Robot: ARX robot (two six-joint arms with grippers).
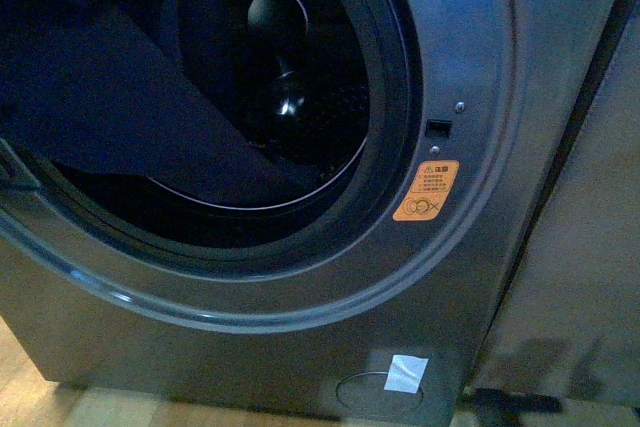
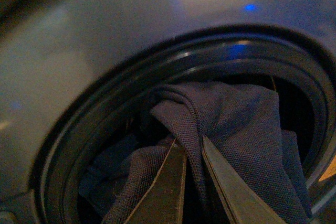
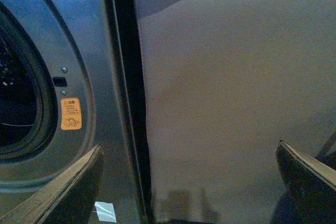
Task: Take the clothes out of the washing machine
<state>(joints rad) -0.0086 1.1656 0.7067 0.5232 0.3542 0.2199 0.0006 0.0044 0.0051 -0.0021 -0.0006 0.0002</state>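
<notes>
Left wrist view: the left gripper (image 2: pixel 193 142) pinches a raised fold of the clothes (image 2: pixel 236 119) between narrowly set fingers, at the mouth of the washing machine (image 2: pixel 105 40). Front view: the dark fabric lies partly inside the drum and partly draped across the left door rim, well apart from the orange sticker (image 1: pixel 427 191). Right wrist view: the right gripper (image 3: pixel 189 148) is spread wide and empty, off to the machine's side, facing a plain grey panel (image 3: pixel 236 87). The grip appears to take only a thin fold; a slow, straight outward draw, lifted clear of the black rim, would best avoid slipping or snagging.
</notes>
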